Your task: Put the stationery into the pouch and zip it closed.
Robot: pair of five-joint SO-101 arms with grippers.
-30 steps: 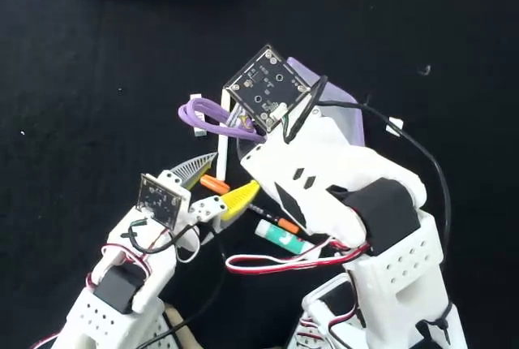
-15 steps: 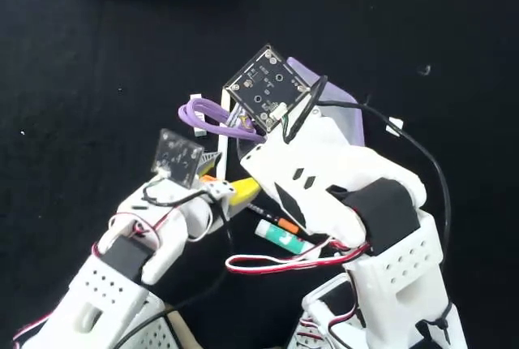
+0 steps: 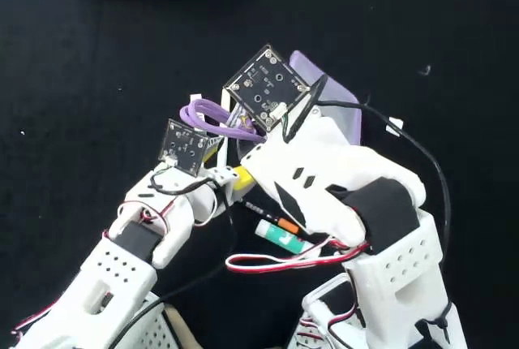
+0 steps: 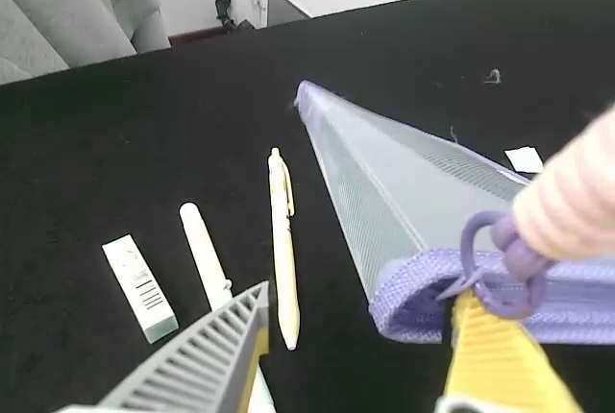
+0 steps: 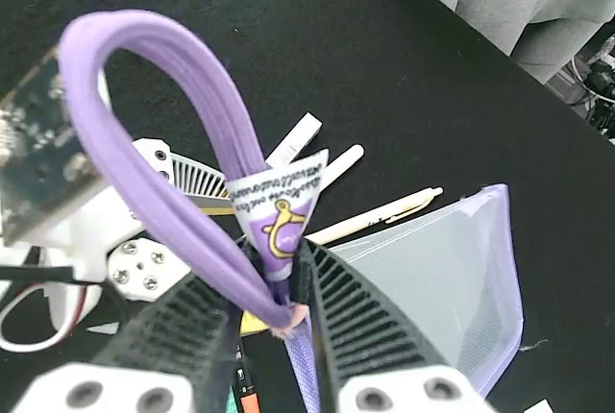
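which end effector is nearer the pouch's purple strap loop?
Right. The right end effector is clamped on the purple strap loop; the left end effector is open by the zipper ring.

The white triangular paper tag (image 5: 279,204) on the purple strap loop (image 5: 154,134) carries tiny unreadable print and a yellow emblem; the small white rectangular block (image 4: 140,276) bears barcode-like lines.

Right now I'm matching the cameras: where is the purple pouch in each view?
High view: pouch peeks out behind the right arm.
Left wrist view: pouch lies beside the cream pen.
Right wrist view: pouch sits beyond the right pincer clamping its strap.
Shared landmark: that pen.
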